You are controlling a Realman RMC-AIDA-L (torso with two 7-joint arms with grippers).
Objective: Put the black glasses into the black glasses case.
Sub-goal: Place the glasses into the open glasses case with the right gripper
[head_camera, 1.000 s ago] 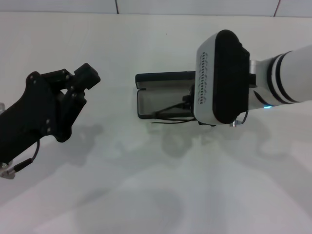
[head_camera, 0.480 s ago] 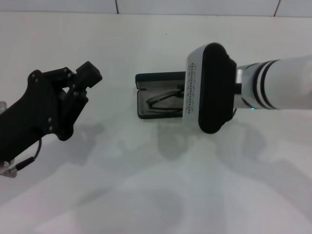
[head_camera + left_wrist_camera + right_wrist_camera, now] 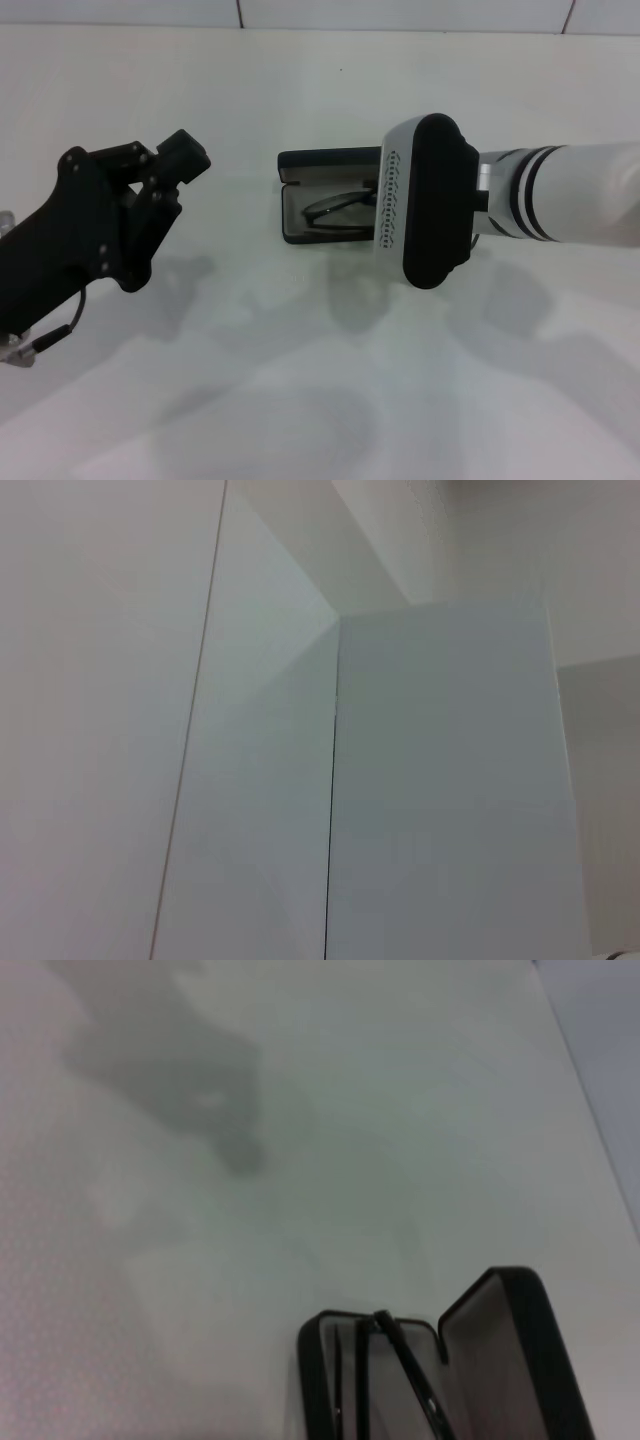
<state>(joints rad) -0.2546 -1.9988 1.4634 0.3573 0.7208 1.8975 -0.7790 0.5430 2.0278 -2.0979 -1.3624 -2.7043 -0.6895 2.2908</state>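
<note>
Risk here lies mostly with the lid: the black glasses (image 3: 335, 210) are at the tray of the open black glasses case (image 3: 325, 160), but from the right wrist view a temple arm seems to rise across the tray's edge, so shutting the case could pinch or bend it. A nudge from the wrist housing above could also skid the light case across the white worktop (image 3: 330, 400).

The case holds only the glasses, over its grey lining, lid standing up at the far side.

The right end effector sits directly over the case's right end, hidden beneath its own housing; whether it is open or holds anything cannot be told. The left end effector (image 3: 175, 160) hangs raised, well apart to the left, carrying nothing, its opening unclear.
</note>
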